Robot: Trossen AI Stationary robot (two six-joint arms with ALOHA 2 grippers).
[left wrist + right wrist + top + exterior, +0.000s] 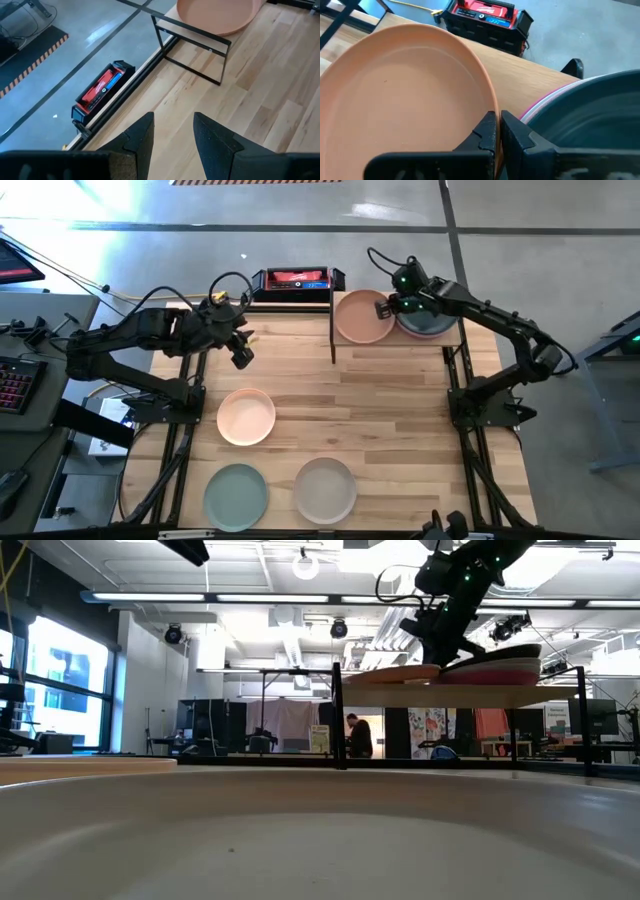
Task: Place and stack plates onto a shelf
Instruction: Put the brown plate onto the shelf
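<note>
Your right hand [496, 131] is clenched on the rim of the tan plate [405, 95], holding it flat on the shelf [400, 340] just beside the stacked plates [428, 323]. Your left hand [172, 132] hangs released over the worktop [390, 410], waiting.

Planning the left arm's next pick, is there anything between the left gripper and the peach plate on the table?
Nothing visible does. The left gripper hangs open above bare wood near the table's far edge, and the peach plate lies nearer the front with only bare planks between them.
</note>
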